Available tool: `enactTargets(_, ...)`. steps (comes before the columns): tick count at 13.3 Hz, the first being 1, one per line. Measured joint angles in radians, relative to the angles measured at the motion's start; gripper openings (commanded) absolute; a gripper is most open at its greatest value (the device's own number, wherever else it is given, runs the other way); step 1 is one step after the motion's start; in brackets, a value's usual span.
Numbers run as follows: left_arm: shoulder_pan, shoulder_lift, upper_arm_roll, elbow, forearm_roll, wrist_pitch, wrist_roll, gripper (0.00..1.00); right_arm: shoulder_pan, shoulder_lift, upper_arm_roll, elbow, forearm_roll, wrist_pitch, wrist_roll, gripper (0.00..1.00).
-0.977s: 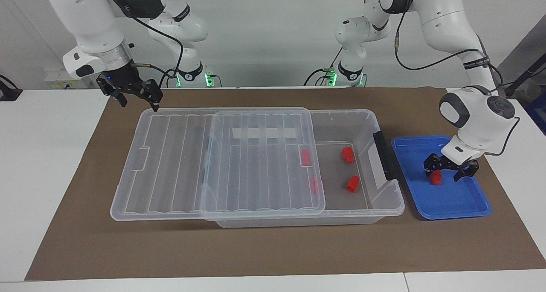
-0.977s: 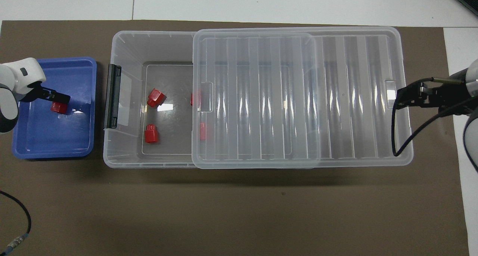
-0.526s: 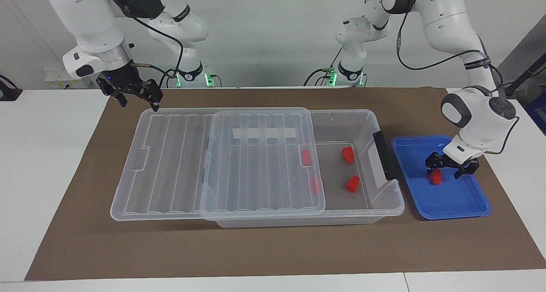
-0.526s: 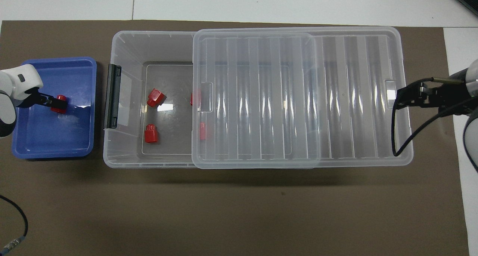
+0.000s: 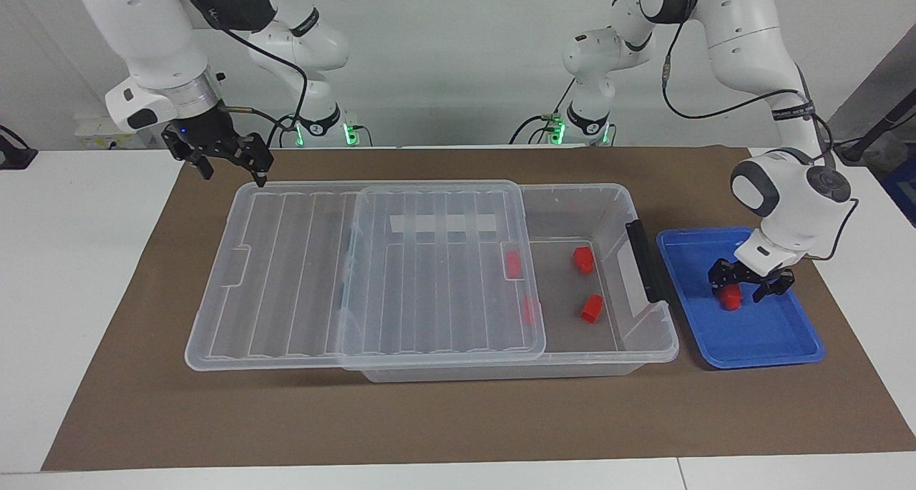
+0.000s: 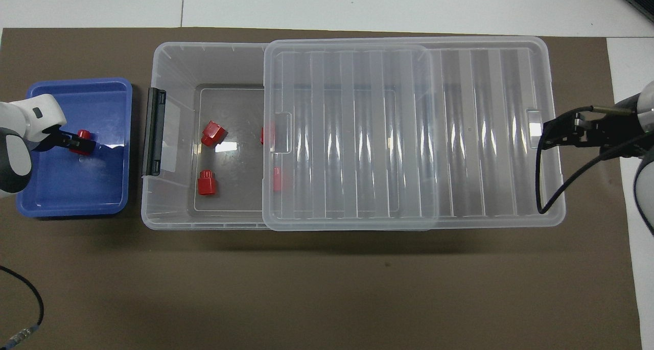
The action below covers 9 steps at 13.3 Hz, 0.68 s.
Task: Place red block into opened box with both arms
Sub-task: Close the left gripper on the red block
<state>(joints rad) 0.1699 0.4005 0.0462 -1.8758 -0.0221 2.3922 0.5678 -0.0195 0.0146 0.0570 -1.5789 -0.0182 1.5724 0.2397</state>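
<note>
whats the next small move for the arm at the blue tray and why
Probably finish closing, then lift: the left gripper sits low in the blue tray with the red block between its fingers. The box beside it lies partly uncovered.

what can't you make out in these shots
- Two red blocks under the lid: blurred through ribbed plastic, both views.
- Whether the left tool grips the red block in the blue tray: its links cover the contact.
- Left arm: cut off by overhead view's edge.
</note>
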Motion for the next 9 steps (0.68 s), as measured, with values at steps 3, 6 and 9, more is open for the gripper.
enactTargets(3,-0.001,0.0,-0.002,0.0,0.0,0.0,0.001,0.0,0.0,0.0,0.0,0.0,0.0,0.0,0.0,1.0)
enactTargets(6,-0.005,0.0,-0.004,0.002,0.0,-0.003,0.002,0.0,0.0,0.0,0.0,0.0,0.0,0.0,0.0,1.0)
enactTargets(9,-0.009,-0.003,-0.016,0.091,-0.007,-0.139,-0.004,0.0,0.0,0.0,0.0,0.0,0.0,0.0,0.0,1.0)
